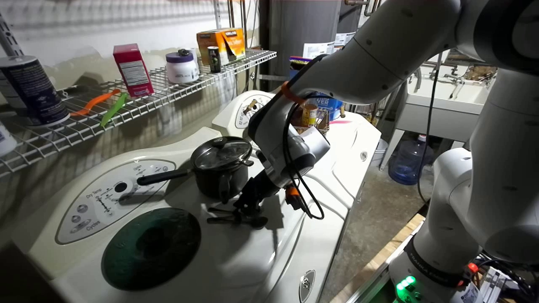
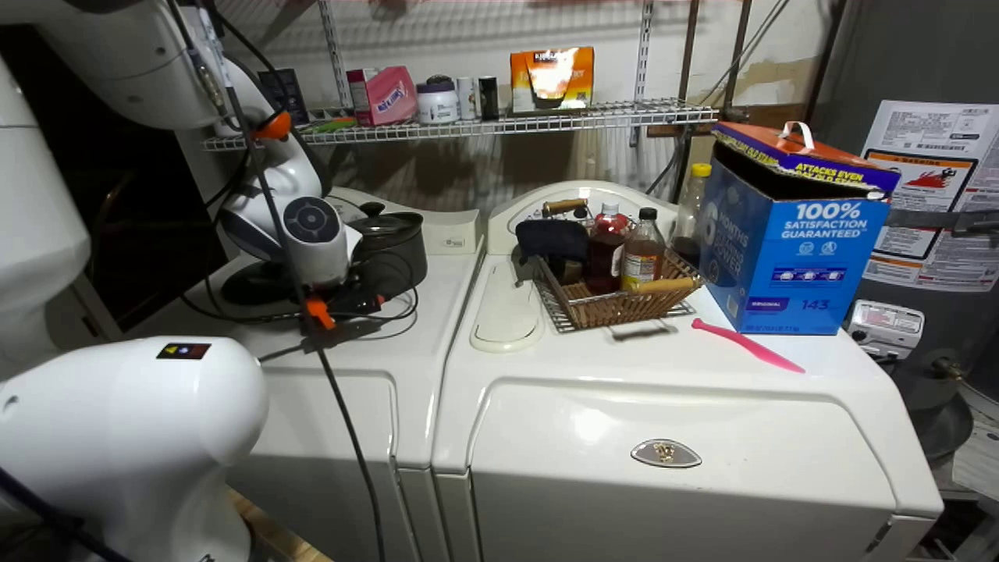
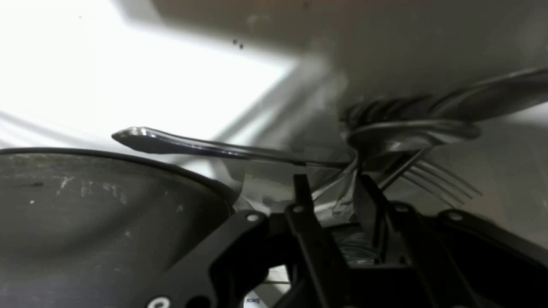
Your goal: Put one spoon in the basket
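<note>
Light is glaring white off the bench in the wrist view, the fingers are showing nearly black, striped shadows are crossing the wall in both exterior views, and glare is bleaching part of the orange box in an exterior view.

White machine tops carry pot, cutlery, basket and box

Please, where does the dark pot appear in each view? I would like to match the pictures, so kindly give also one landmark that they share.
In an exterior view: the dark pot stands left of centre.
In an exterior view: the dark pot is left of centre, partly hidden.
In the wrist view: the dark pot fills the lower left, cut off by the edge.
Shared landmark: the gripper, near the pot in all three.
</note>
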Robot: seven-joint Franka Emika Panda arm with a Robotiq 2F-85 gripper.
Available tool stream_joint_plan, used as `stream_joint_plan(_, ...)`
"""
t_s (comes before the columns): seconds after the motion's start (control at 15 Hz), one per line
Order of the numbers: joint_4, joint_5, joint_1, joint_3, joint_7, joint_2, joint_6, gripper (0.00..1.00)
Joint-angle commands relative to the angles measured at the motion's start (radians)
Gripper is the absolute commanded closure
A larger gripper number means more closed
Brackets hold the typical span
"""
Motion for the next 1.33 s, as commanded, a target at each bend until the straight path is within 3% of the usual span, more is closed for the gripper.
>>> stream_joint_plan(0.0, 0.034, 0.064, 0.015, 0.002, -0.074, 0.034, 0.019, 0.73)
stream_joint_plan(0.07, 0.034, 0.067, 0.016, 0.003, -0.082, 0.036, 0.019, 0.75)
stream_joint_plan(0.13, 0.035, 0.074, 0.018, 0.003, -0.094, 0.033, 0.02, 0.87)
stream_joint_plan(0.2, 0.034, 0.074, 0.02, 0.003, -0.098, 0.032, 0.021, 0.89)
stream_joint_plan(0.33, 0.027, 0.076, 0.025, 0.005, -0.108, 0.023, 0.022, 0.88)
stream_joint_plan(0.6, 0.02, 0.079, 0.036, 0.01, -0.122, 0.009, 0.026, 0.73)
stream_joint_plan(1.27, 0.013, 0.081, 0.052, 0.009, -0.152, -0.009, 0.029, 0.74)
